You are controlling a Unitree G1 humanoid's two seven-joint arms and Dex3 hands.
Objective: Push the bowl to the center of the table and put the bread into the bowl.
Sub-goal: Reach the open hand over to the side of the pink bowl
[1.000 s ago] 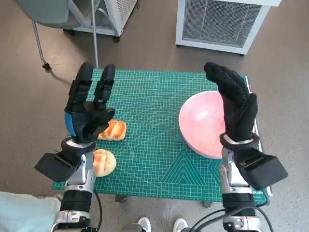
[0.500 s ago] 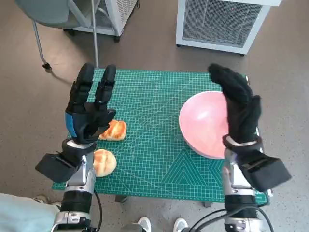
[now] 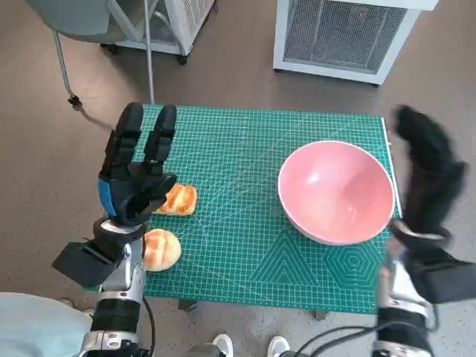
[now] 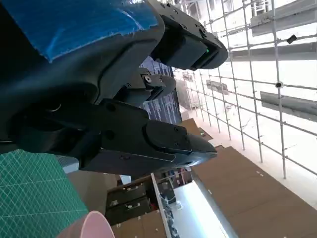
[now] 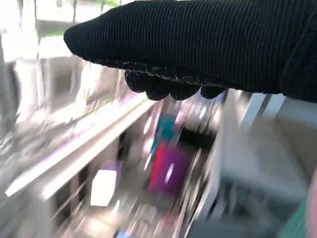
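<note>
Since a second ago my right hand point(image 3: 428, 175) has swung off the pink bowl point(image 3: 336, 192) and out past the right edge of the desk point(image 3: 245, 253), and it shows blurred in the head view. Whether its fingers are apart or together I cannot tell; nothing is in them that I can see.

Nearest to me, on the left part of the green cutting mat point(image 3: 253, 160) that covers the desk, lies a round bread roll point(image 3: 161, 248) close to the near edge. Just beyond it, apart from it, lies a second, browner piece of bread point(image 3: 176, 200).

My left hand point(image 3: 134, 175) is raised above that bread, fingers point(image 3: 125, 137) spread and pointing away from me, holding nothing.

On the right side of the mat sits the bowl, upright and holding nothing, its rim close to the desk's right edge and well apart from both pieces of bread.

Beyond the desk, on the floor, stand a white vented unit point(image 3: 346, 33) and the legs of a chair point(image 3: 71, 56).
</note>
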